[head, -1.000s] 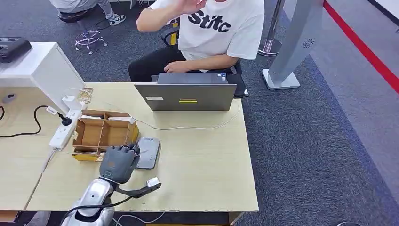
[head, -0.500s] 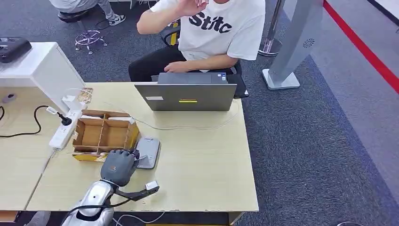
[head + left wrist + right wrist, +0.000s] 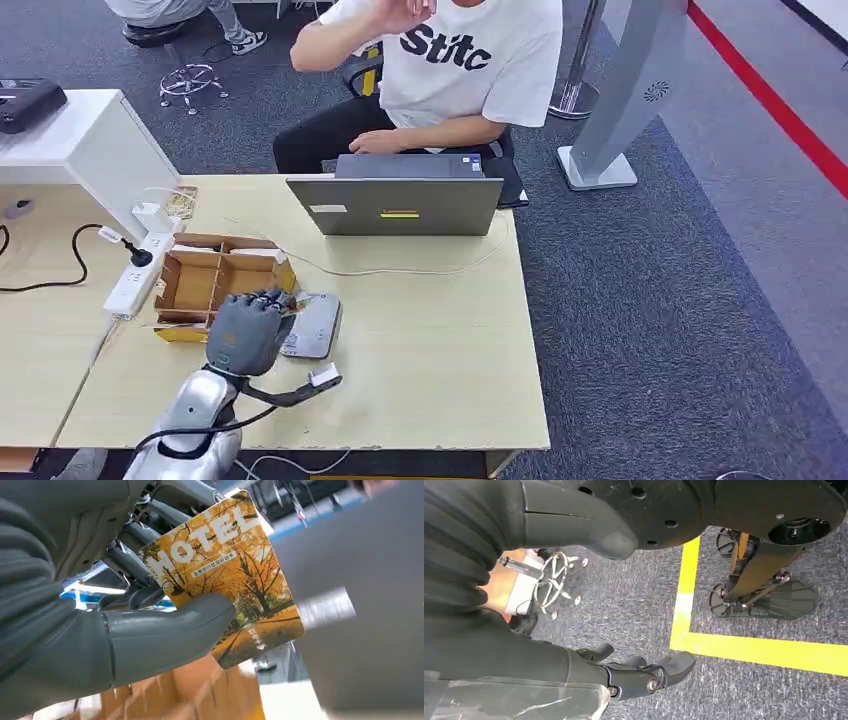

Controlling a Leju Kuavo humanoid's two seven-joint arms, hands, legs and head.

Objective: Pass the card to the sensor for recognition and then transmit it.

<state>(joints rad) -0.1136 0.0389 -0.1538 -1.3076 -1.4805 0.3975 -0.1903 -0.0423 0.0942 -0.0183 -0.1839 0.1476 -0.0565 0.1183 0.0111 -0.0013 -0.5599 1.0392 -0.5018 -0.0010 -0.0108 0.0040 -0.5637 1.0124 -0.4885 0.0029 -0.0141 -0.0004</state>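
Above the grey flat sensor pad [image 3: 313, 325] on the table [image 3: 420, 340], the left hand [image 3: 243, 331] pinches the orange autumn-print hotel card [image 3: 227, 575]; handing it over seems left.

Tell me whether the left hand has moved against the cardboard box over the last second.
Yes. The left hand has shifted slightly left and away from the robot, and now overlaps the cardboard box's near right corner.
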